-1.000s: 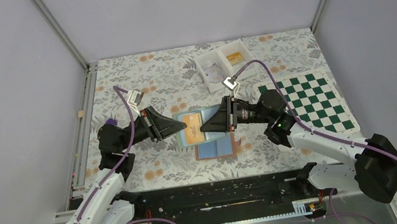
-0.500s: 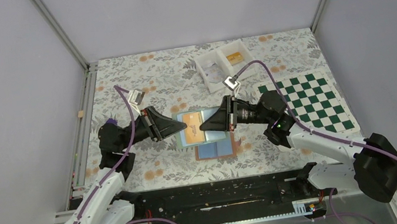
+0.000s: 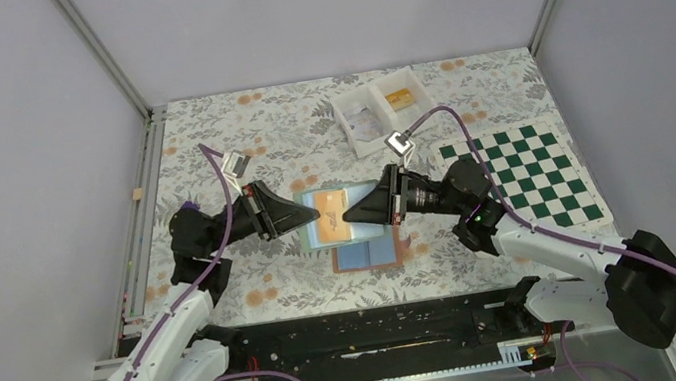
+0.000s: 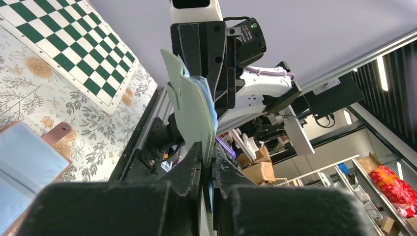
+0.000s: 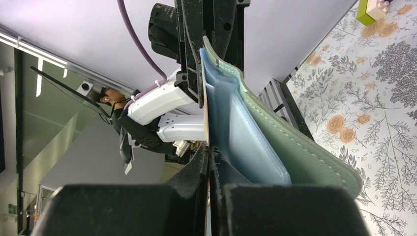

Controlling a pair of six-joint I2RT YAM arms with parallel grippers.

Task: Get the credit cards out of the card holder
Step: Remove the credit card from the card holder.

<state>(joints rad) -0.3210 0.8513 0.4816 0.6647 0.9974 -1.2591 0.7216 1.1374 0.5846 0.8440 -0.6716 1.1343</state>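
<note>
Between left pincer (image 4: 207, 164) and right pincer (image 5: 210, 164), card holder (image 5: 305, 152) — mint-green cover, light-blue pockets

Bright even overhead light, soft shadows, blurred foreground in wrist views

Counter (image 3: 234, 130): floral cloth. White two-compartment tray (image 3: 346, 127) at far side, right of centre; orange item (image 3: 400, 97) in its right compartment. Green-and-white chessboard mat (image 3: 533, 171) flat at right, near tray, not touching. Small tan piece (image 3: 139, 193) by left rail.
</note>
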